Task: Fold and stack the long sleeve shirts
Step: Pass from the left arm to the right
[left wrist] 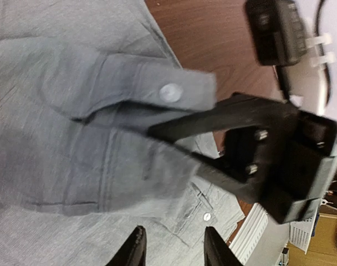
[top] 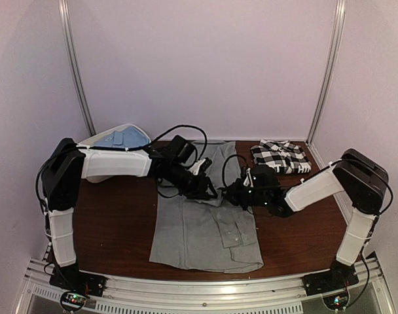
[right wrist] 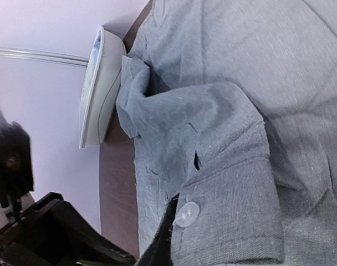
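The grey long sleeve shirt lies spread flat on the brown table's middle. One sleeve is folded over its chest, and the buttoned cuff is raised. My right gripper is shut on that cuff, with a dark finger beside the button. Just left of it, my left gripper hangs open over the shirt front with nothing between its fingers. The black-and-white checked shirt lies folded at the back right. The light blue shirt sits in the tub at the back left.
A white tub stands at the back left corner, also showing in the right wrist view as the tub. White walls with metal posts close in the table on three sides. The metal base rail runs along the near edge.
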`<action>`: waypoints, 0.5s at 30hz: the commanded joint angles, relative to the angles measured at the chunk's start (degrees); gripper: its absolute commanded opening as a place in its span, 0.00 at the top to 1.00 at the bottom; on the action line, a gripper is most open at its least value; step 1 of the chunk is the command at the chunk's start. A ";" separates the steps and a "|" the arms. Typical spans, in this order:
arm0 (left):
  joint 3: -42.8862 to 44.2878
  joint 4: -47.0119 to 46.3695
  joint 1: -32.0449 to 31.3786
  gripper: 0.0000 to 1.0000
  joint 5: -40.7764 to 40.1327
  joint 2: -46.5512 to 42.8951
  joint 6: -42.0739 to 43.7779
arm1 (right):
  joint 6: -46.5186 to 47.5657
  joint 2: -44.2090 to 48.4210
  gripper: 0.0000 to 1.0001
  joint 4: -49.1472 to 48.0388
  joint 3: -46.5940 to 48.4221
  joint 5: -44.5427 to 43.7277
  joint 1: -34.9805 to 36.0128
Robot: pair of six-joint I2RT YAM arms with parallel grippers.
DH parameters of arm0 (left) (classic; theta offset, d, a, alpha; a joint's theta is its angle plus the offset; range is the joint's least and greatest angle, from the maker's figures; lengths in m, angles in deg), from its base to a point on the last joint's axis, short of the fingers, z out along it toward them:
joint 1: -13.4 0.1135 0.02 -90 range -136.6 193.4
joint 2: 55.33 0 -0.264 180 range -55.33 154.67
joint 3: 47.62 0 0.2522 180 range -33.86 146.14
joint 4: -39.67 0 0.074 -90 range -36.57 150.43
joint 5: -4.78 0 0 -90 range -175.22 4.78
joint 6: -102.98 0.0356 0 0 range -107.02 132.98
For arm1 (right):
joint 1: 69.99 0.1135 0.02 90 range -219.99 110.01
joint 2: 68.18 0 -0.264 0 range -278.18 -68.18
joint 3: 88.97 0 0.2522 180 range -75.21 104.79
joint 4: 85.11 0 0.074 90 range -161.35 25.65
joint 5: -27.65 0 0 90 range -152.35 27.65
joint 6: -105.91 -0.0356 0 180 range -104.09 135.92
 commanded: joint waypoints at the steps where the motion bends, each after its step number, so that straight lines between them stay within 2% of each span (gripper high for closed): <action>1: -3.48 -0.27 2.46 0.61 -5.36 -7.54 0.19 | 12.80 6.80 1.00 14.67 6.38 -6.35 -0.68; 4: -6.99 0.47 3.93 0.56 -9.22 -12.39 -0.38 | 19.08 9.02 1.00 21.95 12.03 -9.03 -0.79; 15: -24.78 4.69 6.44 0.56 -21.26 -27.88 -3.38 | 31.26 10.33 1.00 38.56 29.23 -12.82 -4.73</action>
